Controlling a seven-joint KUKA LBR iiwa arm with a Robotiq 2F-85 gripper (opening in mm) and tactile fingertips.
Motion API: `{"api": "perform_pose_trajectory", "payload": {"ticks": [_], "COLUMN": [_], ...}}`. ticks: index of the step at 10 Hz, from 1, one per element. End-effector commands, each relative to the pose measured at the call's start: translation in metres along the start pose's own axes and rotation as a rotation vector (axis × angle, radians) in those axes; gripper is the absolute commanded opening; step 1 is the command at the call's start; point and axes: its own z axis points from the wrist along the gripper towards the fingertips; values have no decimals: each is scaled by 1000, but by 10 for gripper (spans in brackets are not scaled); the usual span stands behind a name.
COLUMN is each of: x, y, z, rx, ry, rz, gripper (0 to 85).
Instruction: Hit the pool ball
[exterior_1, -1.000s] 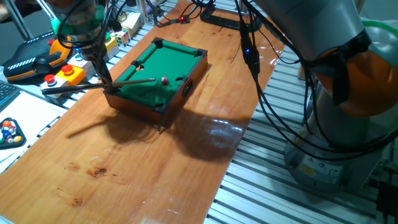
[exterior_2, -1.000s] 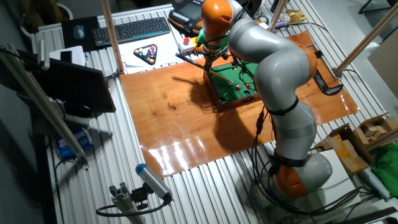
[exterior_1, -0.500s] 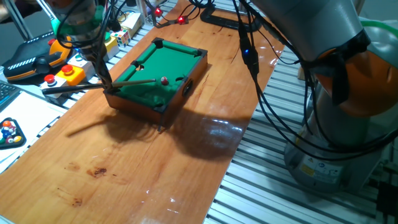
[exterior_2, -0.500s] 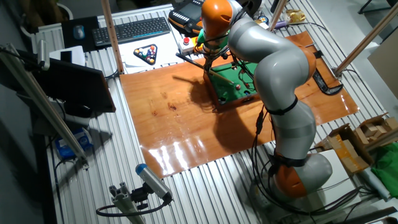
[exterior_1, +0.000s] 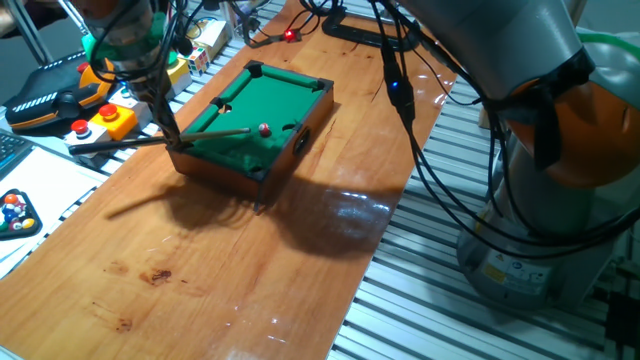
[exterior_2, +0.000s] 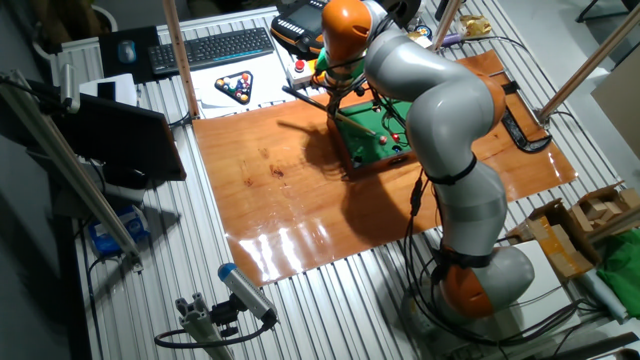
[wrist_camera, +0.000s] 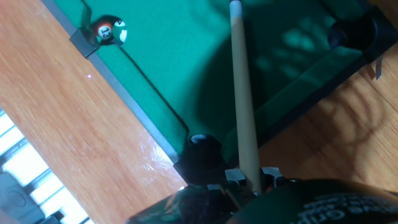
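Green felt, cue lined up, ball not yet struck.
From one fixed view, the gripper (exterior_1: 172, 135) pinched the cue stick (exterior_1: 212, 133) at the miniature pool table's (exterior_1: 300, 128) near end; its tip had crept no nearer the pool ball (exterior_1: 264, 130). The other fixed view showed no clear shift. In the hand view, the cue ran up the felt.
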Motion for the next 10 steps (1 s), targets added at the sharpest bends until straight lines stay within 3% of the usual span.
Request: {"api": "perform_pose_trajectory", "payload": {"ticks": [1, 10], "x": [0, -2], "y": [0, -1], "z": [0, 1], "rx": [-1, -5], "ry": [-4, -25], "rz": [0, 2], "gripper": [10, 10]}}
